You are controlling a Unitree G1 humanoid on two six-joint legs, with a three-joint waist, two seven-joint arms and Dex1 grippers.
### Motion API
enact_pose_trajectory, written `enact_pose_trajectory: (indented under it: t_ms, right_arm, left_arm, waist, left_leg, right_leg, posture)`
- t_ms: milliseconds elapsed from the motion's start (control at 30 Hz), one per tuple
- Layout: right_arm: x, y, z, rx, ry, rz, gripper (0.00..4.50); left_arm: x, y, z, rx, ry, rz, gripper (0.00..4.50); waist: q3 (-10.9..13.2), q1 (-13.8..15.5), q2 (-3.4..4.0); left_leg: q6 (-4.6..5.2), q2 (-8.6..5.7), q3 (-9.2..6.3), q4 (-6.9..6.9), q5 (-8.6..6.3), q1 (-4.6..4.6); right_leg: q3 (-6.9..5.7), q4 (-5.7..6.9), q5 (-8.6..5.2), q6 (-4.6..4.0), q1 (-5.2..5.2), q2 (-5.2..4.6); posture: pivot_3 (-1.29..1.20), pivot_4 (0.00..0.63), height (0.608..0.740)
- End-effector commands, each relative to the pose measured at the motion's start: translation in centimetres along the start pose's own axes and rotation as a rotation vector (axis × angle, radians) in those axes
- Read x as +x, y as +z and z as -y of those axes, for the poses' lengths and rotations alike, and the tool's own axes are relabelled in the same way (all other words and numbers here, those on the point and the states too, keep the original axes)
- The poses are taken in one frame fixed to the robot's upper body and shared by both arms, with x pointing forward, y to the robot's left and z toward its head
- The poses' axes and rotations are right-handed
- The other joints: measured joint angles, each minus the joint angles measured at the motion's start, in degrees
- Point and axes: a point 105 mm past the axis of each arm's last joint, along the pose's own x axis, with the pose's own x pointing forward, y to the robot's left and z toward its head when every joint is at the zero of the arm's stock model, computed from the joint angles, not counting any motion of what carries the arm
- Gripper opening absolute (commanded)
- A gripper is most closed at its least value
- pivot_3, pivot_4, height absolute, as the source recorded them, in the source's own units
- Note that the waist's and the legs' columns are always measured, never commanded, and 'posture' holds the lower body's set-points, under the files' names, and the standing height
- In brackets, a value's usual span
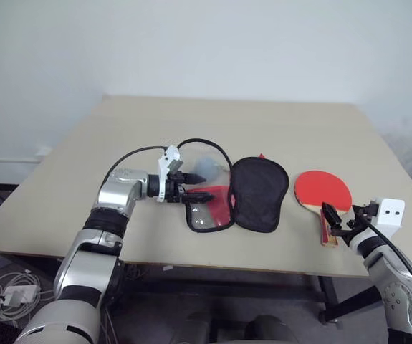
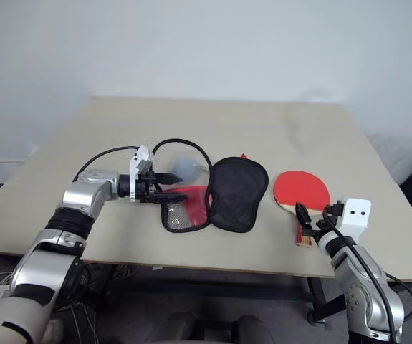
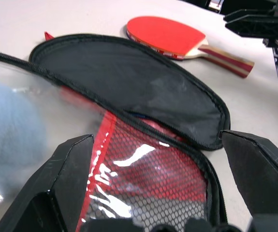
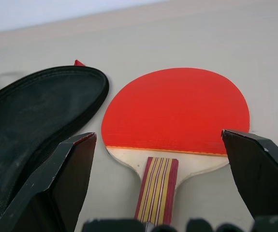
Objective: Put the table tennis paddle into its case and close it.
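The worktop (image 1: 277,122) lies bare across its upper half. At centre frame the case (image 1: 259,192) lies unzipped; the left claw (image 1: 197,188), spread, hovers over its left flap. The paddle (image 1: 323,190) lies centre-right, handle toward the near edge, between the spread right claw (image 1: 332,221) fingers.

- The case (image 2: 216,195) lay unzipped and spread flat on the table (image 2: 213,122).
- The paddle (image 2: 301,191) lay right of the case, apart.
- The left gripper (image 2: 168,185) hovered over the case's left half, fingers apart.
- The right gripper (image 2: 307,221) stood spread at the paddle's handle.
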Motion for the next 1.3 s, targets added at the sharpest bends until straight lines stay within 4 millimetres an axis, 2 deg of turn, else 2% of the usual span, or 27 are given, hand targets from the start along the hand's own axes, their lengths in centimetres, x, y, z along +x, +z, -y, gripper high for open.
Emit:
enact_pose_trajectory:
  t_ms: [33,300,500,600,867,1000,1167,1233,1300]
  right_arm:
    - [0.3,1.1,0.1,-0.025,-0.003,0.037,4.50]
    - [-0.2,0.5,0.0,-0.020,-0.009,0.034,4.50]
    - [-1.0,0.7,1.7,-0.013,-0.082,0.048,4.50]
    - [-1.6,0.0,2.9,-0.003,-0.137,0.024,4.50]
    - [-1.5,-0.6,4.8,-0.041,-0.226,-0.085,4.50]
    - [-0.4,0.6,3.4,0.067,-0.152,-0.080,4.50]
    - [0.9,1.5,1.8,0.117,-0.076,-0.118,4.50]
    - [1.2,1.6,1.4,0.114,-0.064,-0.136,4.50]
    - [1.8,0.5,1.0,0.096,-0.062,-0.191,4.50]
  left_arm:
    - [-0.3,1.0,0.0,0.046,0.003,0.023,4.44]
    - [1.3,1.3,0.8,0.040,-0.048,0.039,4.44]
    - [2.6,1.2,1.6,0.044,-0.109,0.028,4.44]
    - [3.3,1.0,2.0,0.042,-0.132,0.029,4.44]
    - [4.0,0.5,2.1,0.027,-0.138,0.028,4.44]
    - [4.0,0.1,2.1,0.023,-0.136,0.023,4.44]
    - [4.2,-0.2,2.0,0.021,-0.127,0.021,4.44]
    - [4.4,-0.3,2.0,0.022,-0.123,0.019,4.44]
    - [4.4,-0.2,2.0,0.025,-0.119,0.019,4.44]
  waist:
    - [0.0,0.0,-0.01]
    - [0.0,0.1,-0.03]
    - [0.0,0.0,-0.03]
    - [0.0,0.2,-0.03]
    - [0.0,0.0,-0.03]
    - [0.0,0.0,-0.03]
    - [0.0,0.1,-0.03]
    - [0.0,0.2,-0.03]
    - [0.0,0.2,-0.05]
  left_leg:
    - [0.00,0.00,0.00,0.00,0.00,0.00]
    - [0.02,0.00,0.00,0.04,-0.01,-0.02]
    - [0.03,0.00,0.00,0.09,-0.01,-0.01]
    - [0.03,-0.01,0.00,0.10,-0.01,-0.01]
    - [0.05,-0.01,0.02,0.14,0.00,0.00]
    - [0.07,0.00,0.03,0.13,0.01,0.01]
    - [0.08,-0.01,0.03,0.14,0.02,0.00]
    - [0.09,-0.01,0.03,0.14,0.02,-0.02]
    - [0.10,-0.02,0.03,0.14,0.01,-0.02]
  right_leg:
    - [0.00,0.00,0.00,0.00,0.00,0.00]
    - [-0.01,0.01,0.00,0.00,0.01,-0.01]
    - [-0.02,0.03,0.01,0.02,0.03,0.00]
    - [-0.04,0.03,0.01,0.03,0.05,0.00]
    - [-0.01,0.05,0.04,0.07,0.06,0.01]
    - [0.00,0.06,0.05,0.07,0.05,0.02]
    - [-0.01,0.06,0.06,0.08,0.06,0.01]
    - [-0.01,0.05,0.07,0.07,0.06,0.00]
    - [-0.01,0.04,0.11,0.00,0.06,0.00]
  posture:
    - [0.00,0.000,0.740]
    - [0.00,0.000,0.740]
    - [0.00,0.000,0.740]
    - [0.00,0.000,0.740]
    - [0.00,0.000,0.740]
    - [0.00,0.000,0.740]
    - [0.00,0.000,0.740]
    - [0.00,0.000,0.740]
    - [0.00,0.000,0.740]
